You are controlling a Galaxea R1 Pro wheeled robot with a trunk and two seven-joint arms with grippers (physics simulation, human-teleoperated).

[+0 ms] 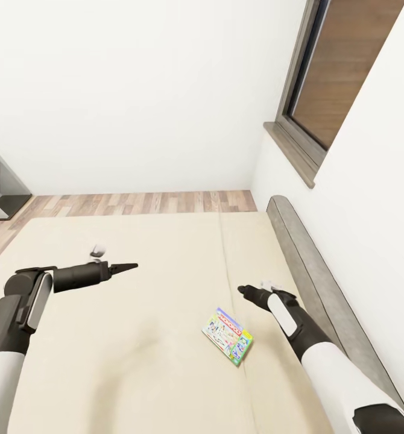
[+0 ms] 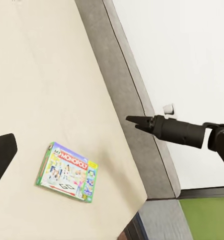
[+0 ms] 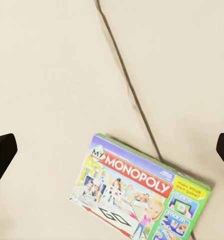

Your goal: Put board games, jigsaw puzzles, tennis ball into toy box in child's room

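One board game (image 1: pixel 228 336), a white-green Monopoly box, lies flat on the cream bed (image 1: pixel 135 337) near its right side, by the seam between the mattresses. My right gripper (image 1: pixel 244 291) hovers just beyond the box and is open. In the right wrist view its fingertips (image 3: pixel 2 152) stand wide apart above the box (image 3: pixel 142 195). My left gripper (image 1: pixel 129 266) hangs over the middle of the bed, well left of the box, open and empty. One of its fingers (image 2: pixel 1 155) shows beside the box (image 2: pixel 66 171). The toy box, table, jigsaw puzzles and tennis ball are out of view.
The bed's grey frame (image 1: pixel 313 271) runs along the white right-hand wall under a dark-framed window (image 1: pixel 313 102). Wood-plank floor (image 1: pixel 135 204) lies beyond the bed's far edge. A dark grey piece of furniture (image 1: pixel 0 190) stands at the far left.
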